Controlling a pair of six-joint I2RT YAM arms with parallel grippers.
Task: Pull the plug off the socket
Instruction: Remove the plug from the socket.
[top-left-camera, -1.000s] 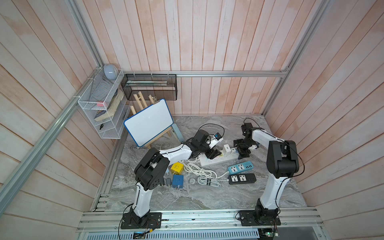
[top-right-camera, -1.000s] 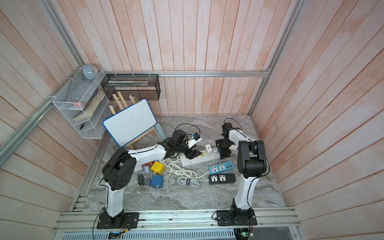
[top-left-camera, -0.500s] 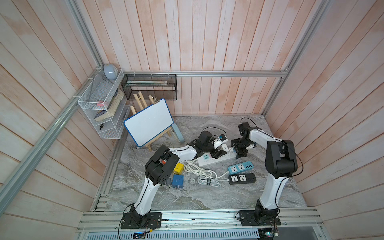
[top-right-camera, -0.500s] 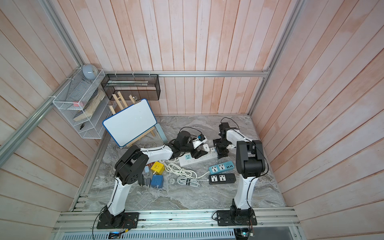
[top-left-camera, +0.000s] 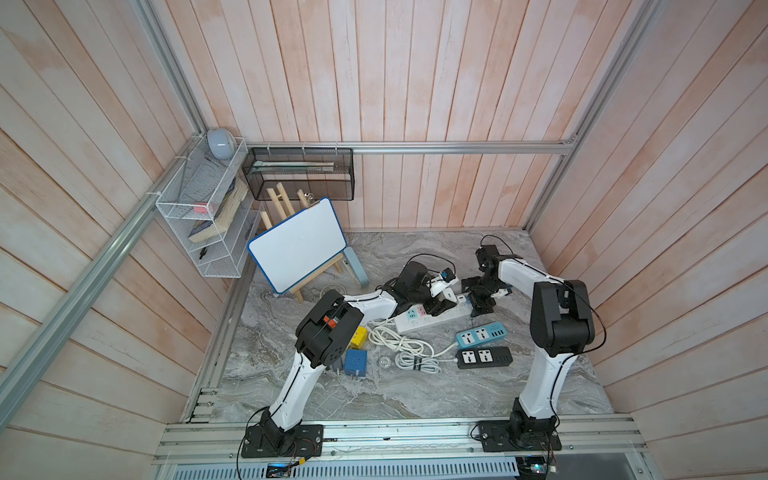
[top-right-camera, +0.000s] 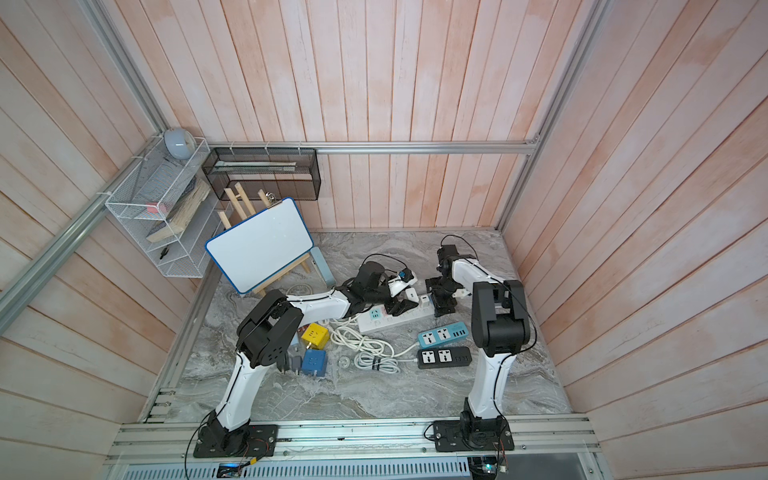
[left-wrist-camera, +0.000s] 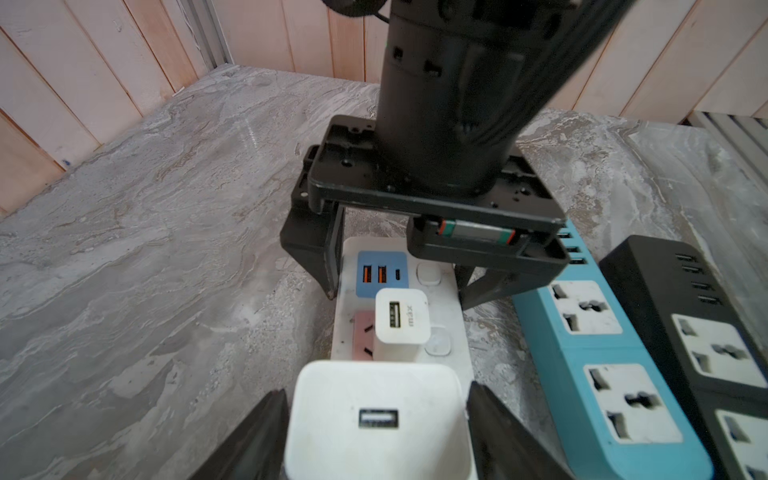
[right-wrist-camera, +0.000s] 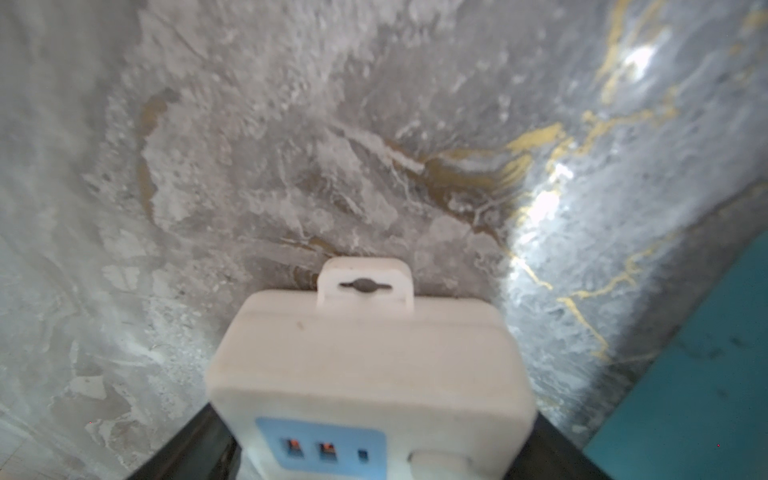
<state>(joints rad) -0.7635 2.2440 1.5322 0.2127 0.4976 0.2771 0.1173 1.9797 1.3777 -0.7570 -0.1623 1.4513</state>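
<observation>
Our left hand (left-wrist-camera: 376, 390) has reached further along the white power strip (top-left-camera: 440, 316) and now brackets the large white charger (left-wrist-camera: 374, 419) standing on it, seemingly still plugged in. We cannot tell whether the grip is firm. Our right hand (left-wrist-camera: 397, 301) clamps the strip's end, so the pull looks imminent.

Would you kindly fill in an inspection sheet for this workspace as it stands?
Surface: marble-patterned tabletop.
Job's things: white power strip; near charger, base hidden; far charger plugged in.
Clutter: blue strip, black strip, yellow cube adapter, blue cube adapter.
Tools: left tool closing on near charger; right tool clamping white power strip's end.
Cables: white cord coiled beside the strips.
Surroundings: whiteboard on easel, wire shelf, wooden walls.
</observation>
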